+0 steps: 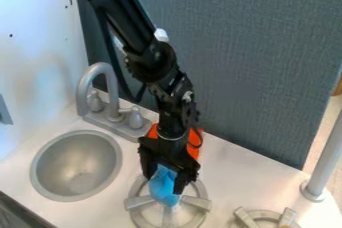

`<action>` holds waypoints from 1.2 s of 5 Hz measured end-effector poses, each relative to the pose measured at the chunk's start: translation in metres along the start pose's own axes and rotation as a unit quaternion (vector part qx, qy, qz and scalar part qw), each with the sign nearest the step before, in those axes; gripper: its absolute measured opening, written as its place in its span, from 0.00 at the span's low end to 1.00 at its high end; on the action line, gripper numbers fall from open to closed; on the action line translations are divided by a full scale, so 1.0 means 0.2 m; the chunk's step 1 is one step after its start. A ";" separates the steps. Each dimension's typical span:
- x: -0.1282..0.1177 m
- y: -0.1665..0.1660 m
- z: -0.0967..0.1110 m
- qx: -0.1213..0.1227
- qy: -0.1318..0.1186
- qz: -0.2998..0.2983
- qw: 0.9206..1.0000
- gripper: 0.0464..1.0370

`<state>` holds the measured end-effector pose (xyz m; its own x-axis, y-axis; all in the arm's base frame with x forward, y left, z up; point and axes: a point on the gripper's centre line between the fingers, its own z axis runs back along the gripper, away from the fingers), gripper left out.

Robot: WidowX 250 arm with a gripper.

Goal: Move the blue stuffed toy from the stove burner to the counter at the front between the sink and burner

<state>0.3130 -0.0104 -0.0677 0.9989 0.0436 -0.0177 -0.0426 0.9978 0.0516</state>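
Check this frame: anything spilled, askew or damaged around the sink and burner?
Nothing stands out: the sink, faucet and burner under the gripper show no spill or damage. The blue item at it and orange item behind are partly hidden.

No readable text or labels.

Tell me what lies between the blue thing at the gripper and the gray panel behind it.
In the camera view, an orange object sits between the blue thing and the gray panel, partly hidden behind the gripper.

Blue object (163,190) in end effector (163,184)
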 end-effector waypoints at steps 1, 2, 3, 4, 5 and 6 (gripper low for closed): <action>0.00 -0.01 -0.07 0.000 0.027 -0.004 1.000 0.93; 0.00 -0.03 -0.14 0.016 0.049 -0.003 0.999 0.82; 0.00 -0.04 -0.14 0.021 0.050 0.005 0.999 0.62; -0.03 -0.05 -0.12 0.012 0.042 0.009 0.999 0.51; -0.06 -0.04 0.00 0.004 0.014 0.014 1.000 0.46; -0.14 0.03 0.17 -0.001 -0.015 0.036 0.999 0.46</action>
<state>0.2854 -0.0070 -0.0334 0.9933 0.1147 0.0152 -0.1154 0.9920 0.0505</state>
